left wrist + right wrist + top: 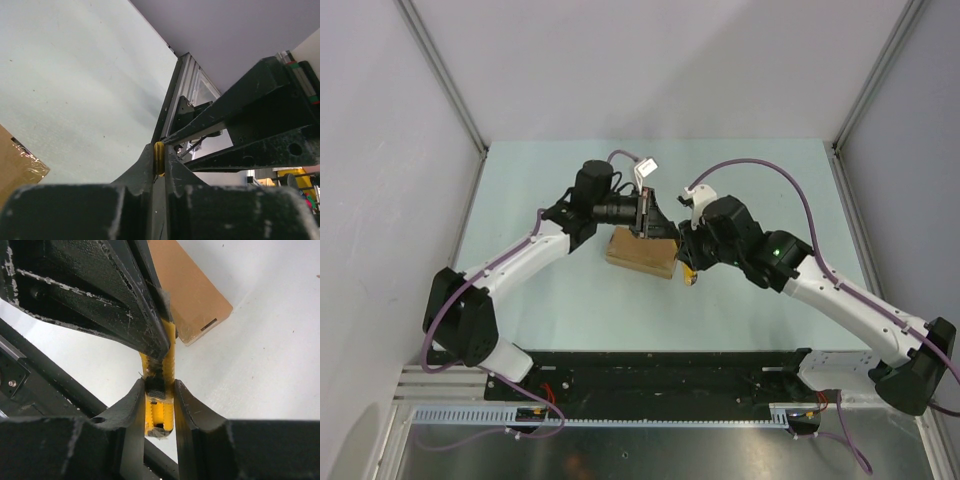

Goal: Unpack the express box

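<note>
The express box [640,253], a flat brown carton, lies closed on the pale table in the middle. It also shows in the right wrist view [190,290] and at the lower left of the left wrist view [15,167], with shiny tape on it. The yellow-and-black utility knife [161,412] is held above the table just right of the box [690,279]. My right gripper [159,390] is shut on its tail end. My left gripper [159,150] is shut on the knife's other part [159,159], so both hold it. In the top view the left gripper [655,232] and right gripper [688,262] meet at the box's right end.
Grey enclosure walls with aluminium posts surround the table. A black rail [650,370] runs along the near edge between the arm bases. A purple cable with a white tag [645,168] loops above the left wrist. Another cable [790,185] arcs over the right arm.
</note>
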Tool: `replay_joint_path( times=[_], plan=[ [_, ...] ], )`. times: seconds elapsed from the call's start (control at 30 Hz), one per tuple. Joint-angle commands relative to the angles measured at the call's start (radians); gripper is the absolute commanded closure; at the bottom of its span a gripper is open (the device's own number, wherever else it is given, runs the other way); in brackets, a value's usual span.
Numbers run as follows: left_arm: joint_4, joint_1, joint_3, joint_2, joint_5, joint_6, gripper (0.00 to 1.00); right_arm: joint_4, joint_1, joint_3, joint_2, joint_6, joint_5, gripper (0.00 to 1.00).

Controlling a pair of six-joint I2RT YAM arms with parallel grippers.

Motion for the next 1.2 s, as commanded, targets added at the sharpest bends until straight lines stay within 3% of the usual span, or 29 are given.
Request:
replay_joint_path(
  times=[0.0,0.1,0.13,0.17,0.23,0.33,0.43,0.63,0.77,0.83,0.87,0.97,1.17],
  plan=[
    [0.026,-0.006,-0.010,-0.045,-0.034,0.031,1.00,0.026,0.003,0.005,-0.018,-0.023,0.009,1.00],
    [0.027,-0.004,0.006,-0.049,-0.056,0.017,1.00,0.030,0.001,0.005,-0.028,-0.002,0.014,0.96],
    [0.026,-0.002,0.016,-0.051,-0.077,0.014,1.00,0.032,-0.005,0.005,-0.038,0.008,0.005,0.62],
    [0.026,-0.001,0.021,-0.063,-0.091,0.011,1.00,0.039,-0.005,0.005,-0.046,0.024,0.012,0.48],
    [0.026,0.019,0.041,-0.072,-0.125,-0.007,1.00,0.056,-0.008,0.005,-0.075,0.043,0.038,0.25],
    [0.026,0.066,0.075,-0.095,-0.163,-0.048,1.00,0.133,-0.010,0.005,-0.113,0.083,0.055,0.12],
    [0.026,0.123,0.116,-0.123,-0.194,-0.108,1.00,0.202,-0.019,0.005,-0.159,0.153,0.077,0.06],
    [0.027,0.159,0.249,-0.149,-0.267,-0.243,1.00,0.381,-0.052,0.005,-0.189,0.328,0.031,0.05],
    [0.050,0.211,0.297,-0.149,-0.240,-0.500,1.00,0.550,-0.054,-0.010,-0.195,0.411,0.019,0.06],
    [0.123,0.249,0.276,-0.157,-0.179,-0.596,1.00,0.677,-0.053,-0.023,-0.198,0.452,0.009,0.07],
    [0.247,0.255,0.253,-0.161,-0.165,-0.713,1.00,0.706,-0.052,-0.024,-0.195,0.465,0.012,0.08],
    [0.352,0.255,0.207,-0.181,-0.157,-0.834,1.00,0.815,-0.053,-0.024,-0.176,0.489,0.008,0.12],
    [0.435,0.243,0.141,-0.238,-0.220,-0.894,1.00,0.952,-0.059,-0.024,-0.109,0.549,-0.026,0.14]
  ],
)
